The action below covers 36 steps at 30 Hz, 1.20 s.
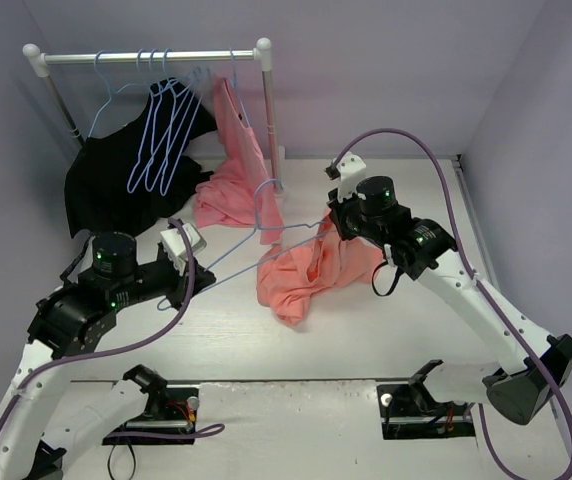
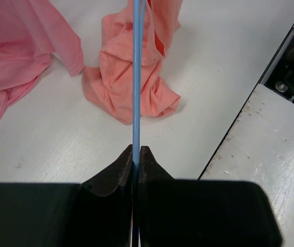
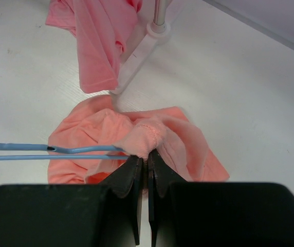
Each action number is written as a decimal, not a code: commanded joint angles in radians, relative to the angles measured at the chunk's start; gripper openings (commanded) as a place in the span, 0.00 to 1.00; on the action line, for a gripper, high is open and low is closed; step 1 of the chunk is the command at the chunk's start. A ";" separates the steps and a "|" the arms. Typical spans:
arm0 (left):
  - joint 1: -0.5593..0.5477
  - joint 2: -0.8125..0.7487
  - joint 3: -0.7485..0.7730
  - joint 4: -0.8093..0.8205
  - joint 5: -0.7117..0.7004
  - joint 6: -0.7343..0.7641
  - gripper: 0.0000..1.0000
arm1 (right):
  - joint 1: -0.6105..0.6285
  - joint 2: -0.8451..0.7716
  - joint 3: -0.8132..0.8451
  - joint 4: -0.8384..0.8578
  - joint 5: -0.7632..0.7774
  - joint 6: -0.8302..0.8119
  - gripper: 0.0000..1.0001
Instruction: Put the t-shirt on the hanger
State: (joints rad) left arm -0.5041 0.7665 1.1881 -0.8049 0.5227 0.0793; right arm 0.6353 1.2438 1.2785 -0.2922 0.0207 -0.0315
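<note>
Pink t-shirt (image 1: 311, 270) and blue hanger (image 2: 136, 77), both gripped.
Left gripper (image 2: 135, 154) clamped on the hanger wire; right gripper (image 3: 148, 157) pinching bunched t-shirt cloth (the rest heaped on the table (image 1: 366, 330)). Rack (image 1: 146, 57) behind holds spare hangers (image 1: 156, 130) and a black garment (image 1: 101, 190).

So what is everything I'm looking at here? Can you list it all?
t-shirt: one, salmon pink, crumpled on the table's middle
hanger: one, light blue wire, held over the table, one end reaching into the t-shirt
pink garment: one, hanging at the rack's right end, lower part on the table
black garment: one, hanging at the rack's left end
spare hangers: several, light blue, on the rack bar
rack: one, metal with white caps, far left
table: one, white
cables: purple, one along each arm
left gripper: black, shut on the hanger
right gripper: black, shut on the t-shirt
</note>
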 commanded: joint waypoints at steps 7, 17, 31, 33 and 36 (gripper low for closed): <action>-0.005 0.034 0.036 0.090 0.011 0.059 0.00 | -0.005 -0.029 0.021 0.038 -0.043 -0.027 0.00; -0.005 0.084 0.019 0.195 0.148 0.086 0.00 | -0.005 -0.032 0.039 0.035 -0.093 -0.083 0.00; 0.003 0.125 -0.079 0.449 0.350 0.003 0.00 | -0.005 -0.080 0.058 0.029 -0.212 -0.199 0.00; 0.003 0.133 -0.083 0.485 0.358 -0.009 0.00 | -0.005 -0.077 0.064 0.027 -0.241 -0.210 0.00; 0.003 0.145 -0.084 0.535 0.383 -0.040 0.00 | -0.005 -0.074 0.079 0.024 -0.274 -0.218 0.00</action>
State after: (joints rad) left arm -0.5018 0.9018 1.0822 -0.4978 0.8052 0.0726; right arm 0.6174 1.1881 1.2953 -0.3196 -0.1446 -0.2251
